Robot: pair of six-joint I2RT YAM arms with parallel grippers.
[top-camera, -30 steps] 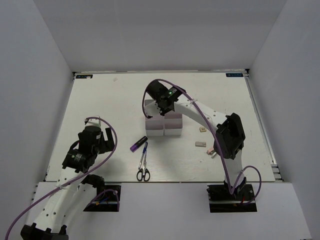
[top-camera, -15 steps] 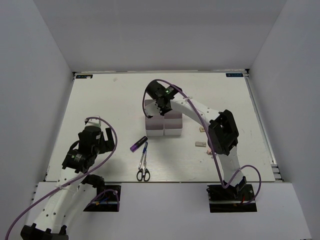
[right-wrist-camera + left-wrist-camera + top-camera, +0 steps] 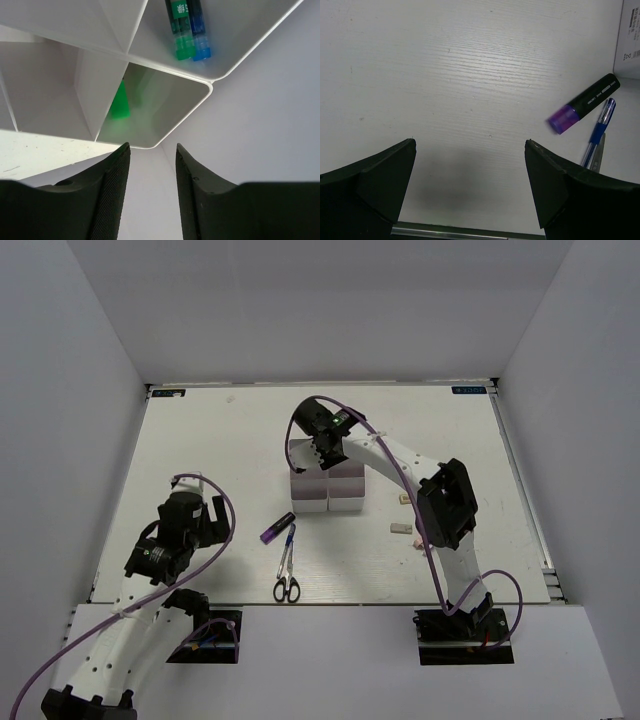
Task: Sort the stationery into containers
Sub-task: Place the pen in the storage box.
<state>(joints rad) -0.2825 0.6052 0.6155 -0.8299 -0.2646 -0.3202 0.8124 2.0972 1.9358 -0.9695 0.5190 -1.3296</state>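
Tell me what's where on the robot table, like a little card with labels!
Left pincer: open, empty, above the table
Right pincer: slightly open, empty, over the bins
In the bins: green marker and blue marker side by side; a green thing in the next bin
On the table: purple marker, blue pen, scissors

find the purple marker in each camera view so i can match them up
Top external: the purple marker lies on the table left of centre, just below and left of the bins.
Left wrist: the purple marker is at the right side, purple end pointing lower left.
Right wrist: not in it; only the bins' insides show.
Shared landmark: the blue pen lying right beside the marker in the top and left wrist views.
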